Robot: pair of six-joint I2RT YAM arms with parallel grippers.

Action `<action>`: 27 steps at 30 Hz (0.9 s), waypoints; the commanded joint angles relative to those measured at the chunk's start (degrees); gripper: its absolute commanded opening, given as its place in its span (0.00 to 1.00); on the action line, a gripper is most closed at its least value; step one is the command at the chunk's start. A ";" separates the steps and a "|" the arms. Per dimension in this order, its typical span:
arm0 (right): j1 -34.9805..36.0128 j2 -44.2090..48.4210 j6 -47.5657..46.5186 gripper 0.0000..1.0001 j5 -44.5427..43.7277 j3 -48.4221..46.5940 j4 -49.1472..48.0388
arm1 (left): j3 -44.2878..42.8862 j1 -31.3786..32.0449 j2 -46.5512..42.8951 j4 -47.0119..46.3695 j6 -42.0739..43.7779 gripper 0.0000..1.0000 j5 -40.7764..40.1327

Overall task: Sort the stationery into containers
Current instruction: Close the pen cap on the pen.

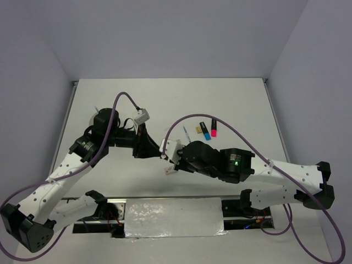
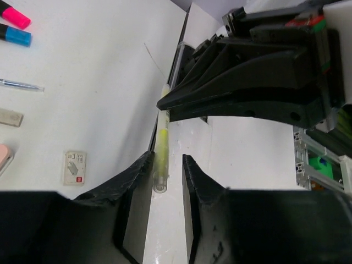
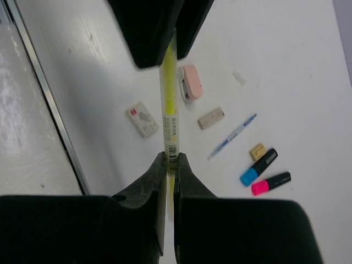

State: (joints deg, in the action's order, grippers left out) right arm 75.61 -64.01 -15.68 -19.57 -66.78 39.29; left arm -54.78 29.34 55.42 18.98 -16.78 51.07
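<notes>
My right gripper (image 3: 171, 159) is shut on one end of a yellow-green pen (image 3: 169, 104) and holds it above the table. My left gripper (image 2: 166, 165) is open, and the pen's other end (image 2: 161, 148) lies between its fingers, close to the left finger. The two grippers face each other in the top view, left (image 1: 148, 144) and right (image 1: 173, 159). Pink (image 3: 270, 183) and blue (image 3: 258, 167) black-capped highlighters, a thin blue-white pen (image 3: 232, 136), tan erasers (image 3: 210, 117) and a pink stapler (image 3: 192, 81) lie on the table. The white tub is partly in view behind my left arm.
A white sleeved eraser (image 3: 142, 119) lies near the table's near edge, where a metal rail (image 3: 55, 126) runs. The highlighters (image 1: 209, 130) lie right of centre on the white table (image 1: 231, 99). Purple cables loop over both arms.
</notes>
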 commanded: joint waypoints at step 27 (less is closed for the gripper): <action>-0.03 13.12 21.83 0.00 4.89 10.88 -31.01 | 4.42 1.33 -17.63 -27.06 -15.21 0.90 -16.44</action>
State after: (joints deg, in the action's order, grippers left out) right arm 75.59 -51.96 3.29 -17.43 -56.73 14.66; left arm -50.35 30.44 39.09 -2.24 -30.63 36.80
